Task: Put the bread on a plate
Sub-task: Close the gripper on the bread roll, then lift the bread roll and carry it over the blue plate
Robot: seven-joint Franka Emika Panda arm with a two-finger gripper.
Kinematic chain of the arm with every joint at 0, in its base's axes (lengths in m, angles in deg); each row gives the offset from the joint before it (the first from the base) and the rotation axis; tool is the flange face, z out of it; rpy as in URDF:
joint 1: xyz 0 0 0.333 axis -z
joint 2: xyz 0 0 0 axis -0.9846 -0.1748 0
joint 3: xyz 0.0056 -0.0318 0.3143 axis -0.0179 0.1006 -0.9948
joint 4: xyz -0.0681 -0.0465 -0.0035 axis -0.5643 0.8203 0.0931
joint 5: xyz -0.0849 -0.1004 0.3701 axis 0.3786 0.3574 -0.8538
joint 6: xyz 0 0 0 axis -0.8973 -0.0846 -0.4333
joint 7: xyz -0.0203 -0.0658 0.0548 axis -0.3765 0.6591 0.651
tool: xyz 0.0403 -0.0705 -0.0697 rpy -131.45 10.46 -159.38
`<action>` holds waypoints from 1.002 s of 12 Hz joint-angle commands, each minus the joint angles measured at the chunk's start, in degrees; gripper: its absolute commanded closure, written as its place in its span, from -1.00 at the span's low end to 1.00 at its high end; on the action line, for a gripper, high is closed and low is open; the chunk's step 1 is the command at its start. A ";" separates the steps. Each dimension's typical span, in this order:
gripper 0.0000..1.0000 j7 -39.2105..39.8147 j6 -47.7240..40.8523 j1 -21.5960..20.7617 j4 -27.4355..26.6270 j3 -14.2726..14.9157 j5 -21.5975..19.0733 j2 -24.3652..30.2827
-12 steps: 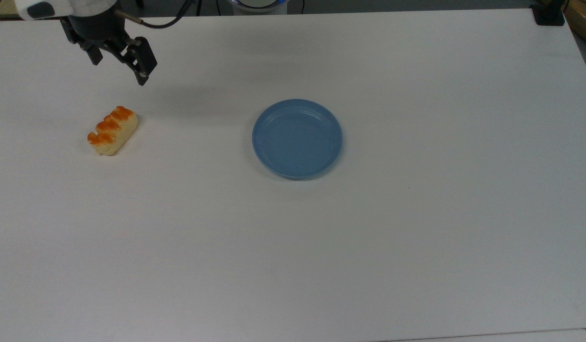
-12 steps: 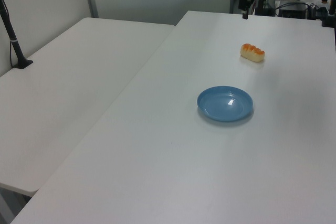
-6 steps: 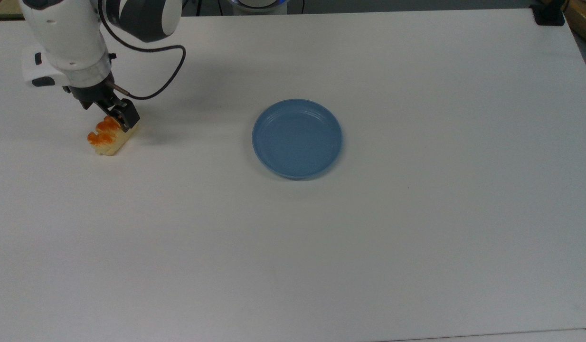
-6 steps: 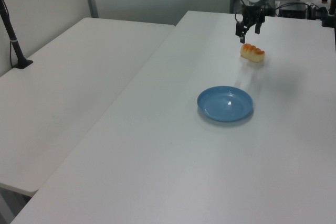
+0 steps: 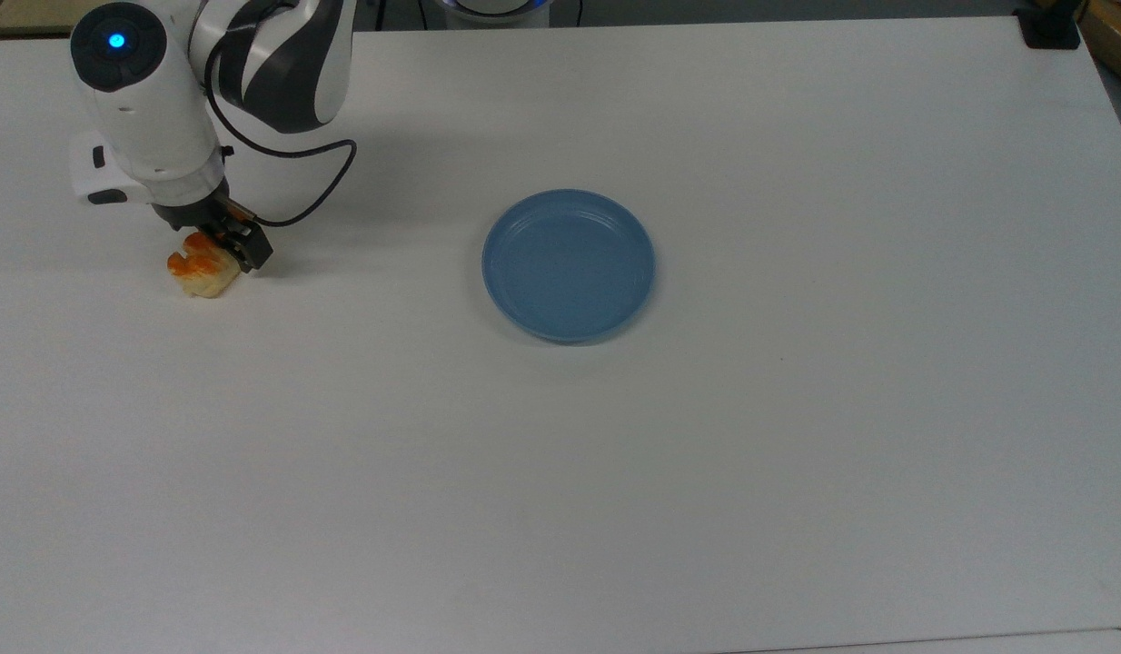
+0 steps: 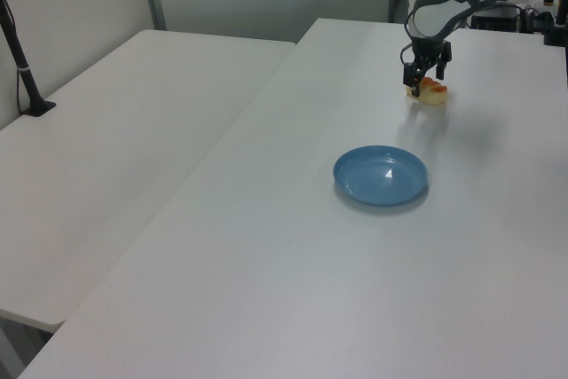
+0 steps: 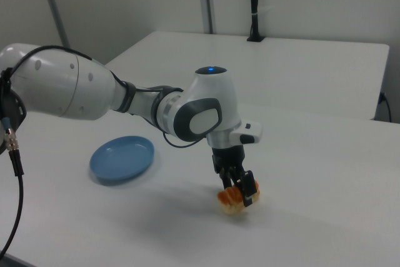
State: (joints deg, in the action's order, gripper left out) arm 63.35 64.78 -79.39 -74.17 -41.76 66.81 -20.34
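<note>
1. The white worktop (image 5: pixel 615 472) fills the near ground of the top view; its front stretch is bare and matte.
2. The plate (image 5: pixel 569 265), blue and round with a raised rim, sits flat around the middle of the worktop, with nothing on it.
3. Well apart from the plate, toward the top view's left, the bread (image 5: pixel 197 271) lies on the worktop, its orange glazed bumps facing up.
4. The claw (image 5: pixel 223 243) is down at the bread: in the right view its 2 dark fingers (image 7: pixel 247 196) straddle the loaf with the jaws spread, 1 on each long side, and whether they press it cannot be told.
5. The arm (image 5: pixel 152 127) reaches out almost level to above the bread, wrist pointing straight down, a blue light on its top cap; a black cable (image 5: pixel 315 195) loops from the wrist.
6. Farther back, the left view shows a 2nd white table (image 6: pixel 115 157) butted alongside, a black post (image 6: pixel 22 68) on it, and pale wall panels behind.
</note>
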 commanded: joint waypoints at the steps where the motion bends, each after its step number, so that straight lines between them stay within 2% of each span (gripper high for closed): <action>1: -0.60 0.24 2.08 -0.46 -2.06 0.37 -1.05 0.98; 3: -0.05 0.50 1.82 -0.63 -1.97 0.37 -1.05 1.51; 5: 0.28 0.41 1.46 -0.90 -1.71 0.37 -1.05 3.17; 9: 0.29 0.59 -6.51 -1.43 1.01 0.28 -1.40 8.79; 12: 0.27 0.15 -14.42 -5.01 5.57 0.27 -2.46 12.14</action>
State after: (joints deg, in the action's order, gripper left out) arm 63.36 57.44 -80.58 -71.09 -41.90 65.96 -12.55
